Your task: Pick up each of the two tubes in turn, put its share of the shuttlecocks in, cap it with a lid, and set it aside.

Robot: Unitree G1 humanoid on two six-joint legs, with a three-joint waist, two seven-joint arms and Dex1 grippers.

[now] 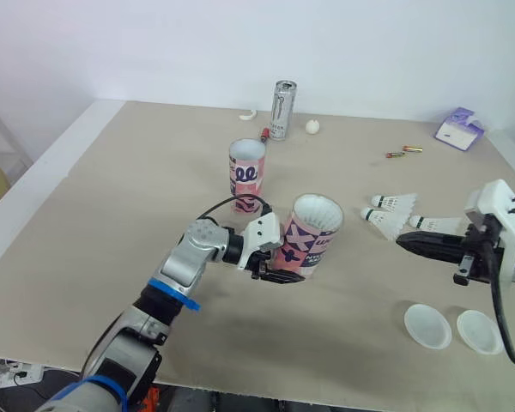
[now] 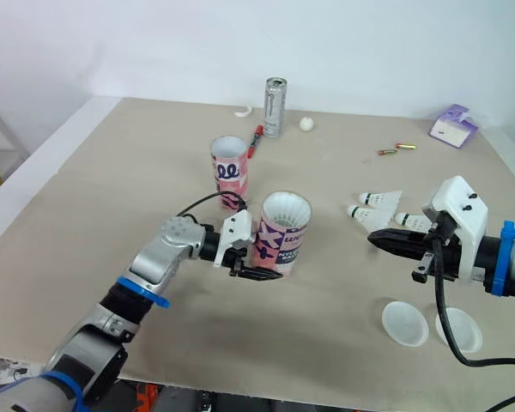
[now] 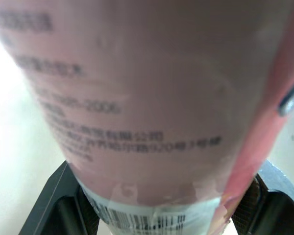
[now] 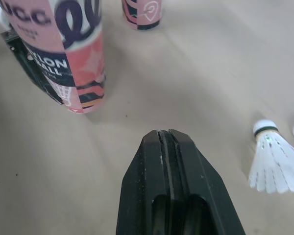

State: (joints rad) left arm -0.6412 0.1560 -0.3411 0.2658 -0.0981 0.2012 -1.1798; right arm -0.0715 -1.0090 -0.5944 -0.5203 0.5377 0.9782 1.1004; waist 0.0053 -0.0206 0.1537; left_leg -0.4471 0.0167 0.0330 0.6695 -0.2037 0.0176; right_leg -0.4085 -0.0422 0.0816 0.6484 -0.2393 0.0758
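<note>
Left arm stretches forward, its gripper (image 1: 271,264) clamped on a glossy pink tube (image 1: 311,233); the right gripper (image 1: 409,242) hovers, black fingers pressed together.

I took it for a bare test room or lab rather than a home: a plain beige table (image 1: 86,240) stood against a blank white wall (image 1: 197,43). Laid out on it I saw a mixed lot of props: two pink tubes (image 1: 247,172), shuttlecocks (image 1: 393,203), lids (image 1: 427,326), a can (image 1: 282,110), loose batteries (image 1: 403,153) and a tissue pack (image 1: 459,129), spaced apart as on a test bench.
</note>
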